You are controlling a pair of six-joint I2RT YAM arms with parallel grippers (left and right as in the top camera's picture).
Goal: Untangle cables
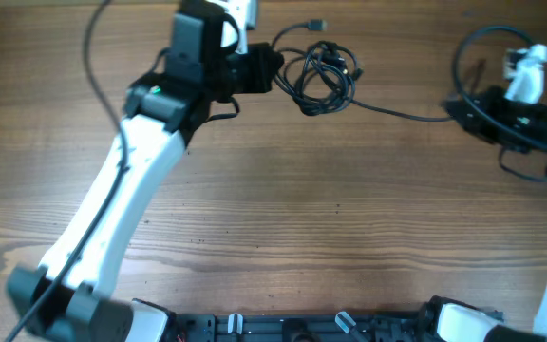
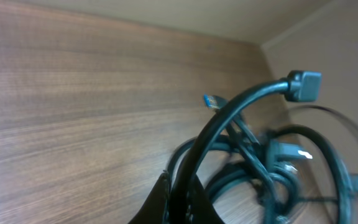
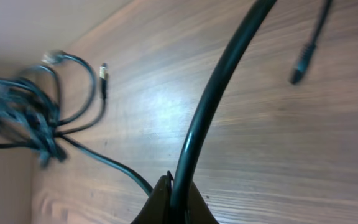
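The cables [image 1: 326, 74] hang as a tangled bundle of thin black cords above the table's far middle. My left gripper [image 1: 273, 69] is at the bundle's left edge. In the left wrist view it [image 2: 180, 202] is shut on one cable that arcs up to a plug [image 2: 303, 86], with the blurred tangle [image 2: 272, 168] and a blue-tipped plug [image 2: 211, 101] behind. One cord runs right from the bundle to my right gripper [image 1: 456, 111]. In the right wrist view it [image 3: 174, 202] is shut on a cable that arcs upward, and the tangle [image 3: 23, 118] hangs at far left.
A loose plug end [image 3: 300, 67] hangs in the air beyond the right gripper. A black loop [image 1: 473, 57] curves around the right arm at the far right. The wooden table [image 1: 283, 209] stretches toward the front edge, where the arm bases stand.
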